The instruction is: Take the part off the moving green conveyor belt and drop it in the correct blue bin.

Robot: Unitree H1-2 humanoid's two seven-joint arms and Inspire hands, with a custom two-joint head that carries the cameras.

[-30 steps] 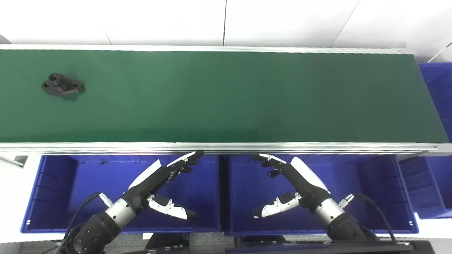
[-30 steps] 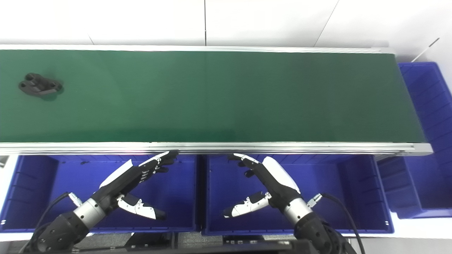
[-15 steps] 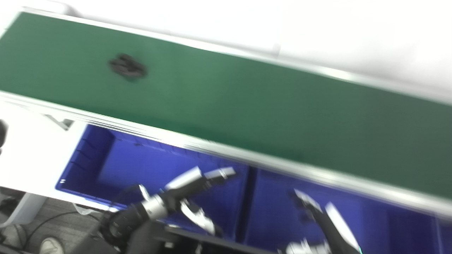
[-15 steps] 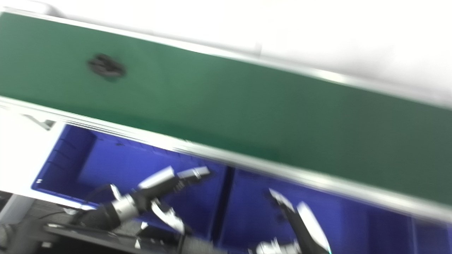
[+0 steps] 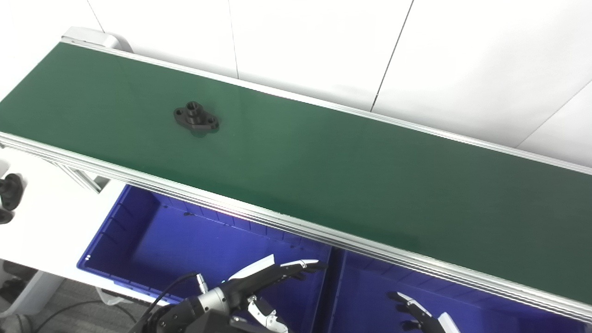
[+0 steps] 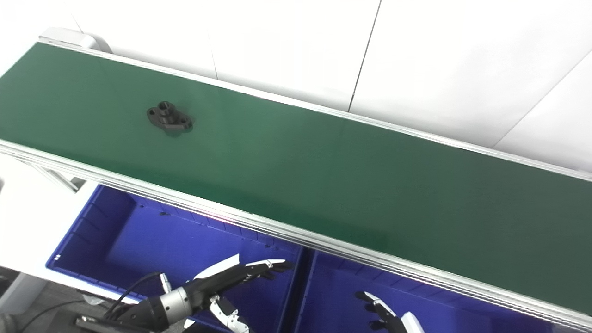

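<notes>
A black flanged part (image 5: 196,119) lies on the green conveyor belt (image 5: 351,171) toward its left end; it also shows in the right eye view (image 6: 169,118). My left hand (image 5: 266,282) is open and empty, low over the left blue bin (image 5: 138,240), well below and to the right of the part. My right hand (image 5: 418,317) is open at the bottom edge over the right blue bin (image 5: 365,296), mostly cut off by the frame.
An aluminium rail (image 5: 296,226) runs along the belt's near edge above the bins. A white wall stands behind the belt. A black object (image 5: 9,196) sits at the far left edge. Floor and cables show at the bottom left.
The camera has swung left and tilted, so the whole scene has shifted. The part now sits farther right along the belt. Both hands stay open over the bins.
</notes>
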